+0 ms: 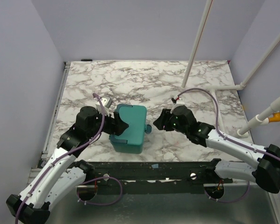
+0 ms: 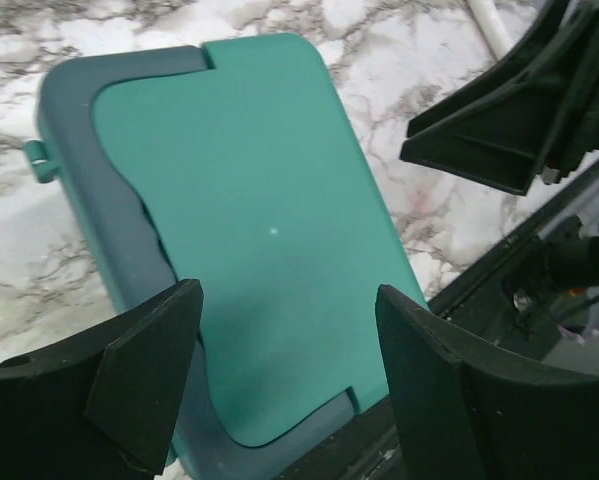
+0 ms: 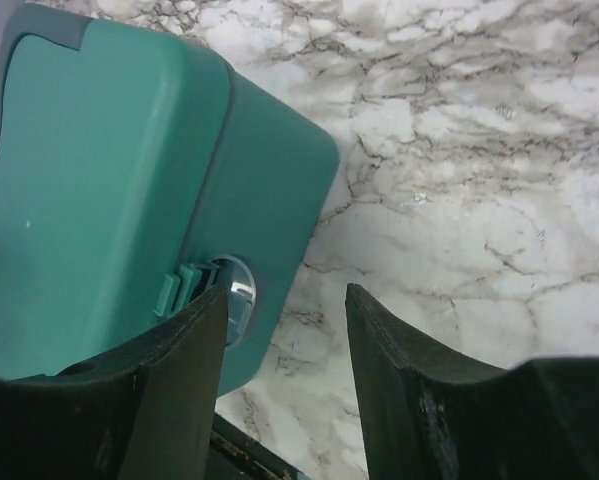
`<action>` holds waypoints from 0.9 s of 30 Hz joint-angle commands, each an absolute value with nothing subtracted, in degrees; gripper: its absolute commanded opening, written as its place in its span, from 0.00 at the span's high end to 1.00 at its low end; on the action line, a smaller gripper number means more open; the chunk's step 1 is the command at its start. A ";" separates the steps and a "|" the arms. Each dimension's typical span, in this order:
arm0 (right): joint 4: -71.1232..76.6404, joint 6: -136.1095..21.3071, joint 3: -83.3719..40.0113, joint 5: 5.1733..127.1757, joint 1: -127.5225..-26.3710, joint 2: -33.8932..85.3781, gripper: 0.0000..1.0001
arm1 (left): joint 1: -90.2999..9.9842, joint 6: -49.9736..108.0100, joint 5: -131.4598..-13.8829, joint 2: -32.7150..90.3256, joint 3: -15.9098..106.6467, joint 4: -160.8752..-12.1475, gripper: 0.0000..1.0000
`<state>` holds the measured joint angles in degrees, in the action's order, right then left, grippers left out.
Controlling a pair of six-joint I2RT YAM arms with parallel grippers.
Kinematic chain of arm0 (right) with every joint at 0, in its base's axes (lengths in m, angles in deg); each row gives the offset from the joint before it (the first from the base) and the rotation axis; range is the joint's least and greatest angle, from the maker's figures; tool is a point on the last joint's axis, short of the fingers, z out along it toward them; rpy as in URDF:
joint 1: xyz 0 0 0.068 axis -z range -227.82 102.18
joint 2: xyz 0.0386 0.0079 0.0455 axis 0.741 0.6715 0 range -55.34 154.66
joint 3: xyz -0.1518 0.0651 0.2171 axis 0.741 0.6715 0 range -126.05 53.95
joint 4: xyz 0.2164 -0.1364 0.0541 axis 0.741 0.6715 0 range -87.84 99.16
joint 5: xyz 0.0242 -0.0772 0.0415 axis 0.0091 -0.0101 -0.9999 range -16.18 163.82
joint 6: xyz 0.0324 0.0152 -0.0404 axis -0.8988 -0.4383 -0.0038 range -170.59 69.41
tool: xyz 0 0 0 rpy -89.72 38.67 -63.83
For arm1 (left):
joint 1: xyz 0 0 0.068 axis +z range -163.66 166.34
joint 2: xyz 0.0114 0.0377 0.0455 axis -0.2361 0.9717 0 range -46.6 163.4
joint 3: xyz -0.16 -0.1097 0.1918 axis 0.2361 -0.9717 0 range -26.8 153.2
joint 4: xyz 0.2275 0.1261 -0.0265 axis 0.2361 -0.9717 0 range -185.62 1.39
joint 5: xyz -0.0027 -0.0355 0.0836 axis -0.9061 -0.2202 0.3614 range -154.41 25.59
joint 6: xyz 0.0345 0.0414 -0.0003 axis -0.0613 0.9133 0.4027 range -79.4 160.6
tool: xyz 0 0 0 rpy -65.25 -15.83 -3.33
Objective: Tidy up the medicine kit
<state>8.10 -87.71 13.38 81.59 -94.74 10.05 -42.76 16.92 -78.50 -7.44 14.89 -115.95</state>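
The medicine kit (image 1: pixel 132 122) is a teal-green box with its lid down, standing near the front middle of the marble table. My left gripper (image 1: pixel 121 124) is at the kit's left side. In the left wrist view the left gripper (image 2: pixel 289 300) hangs open over the lid of the kit (image 2: pixel 259 220), touching nothing. My right gripper (image 1: pixel 157 125) is open at the kit's right side. In the right wrist view the right gripper (image 3: pixel 285 295) has its left finger just in front of the small latch (image 3: pixel 184 287) on the kit (image 3: pixel 99 170), with bare table between the fingers.
The marble table (image 1: pixel 177 79) stretches behind and beside the kit. A black rail (image 1: pixel 154 170) runs along the near edge, close to the kit's front. White pipes (image 1: pixel 198 42) stand at the back right. Purple walls close in left, right and behind.
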 commanded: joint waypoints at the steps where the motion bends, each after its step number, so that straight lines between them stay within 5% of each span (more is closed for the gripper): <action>1: 2.70 -95.62 17.59 77.87 -94.62 7.77 0.45 | -43.01 14.65 -88.46 -6.52 12.85 -109.89 0.27; 27: -22.45 -111.23 30.22 72.54 -94.65 11.49 0.51 | -43.01 12.47 -93.50 -0.37 8.81 -102.96 0.27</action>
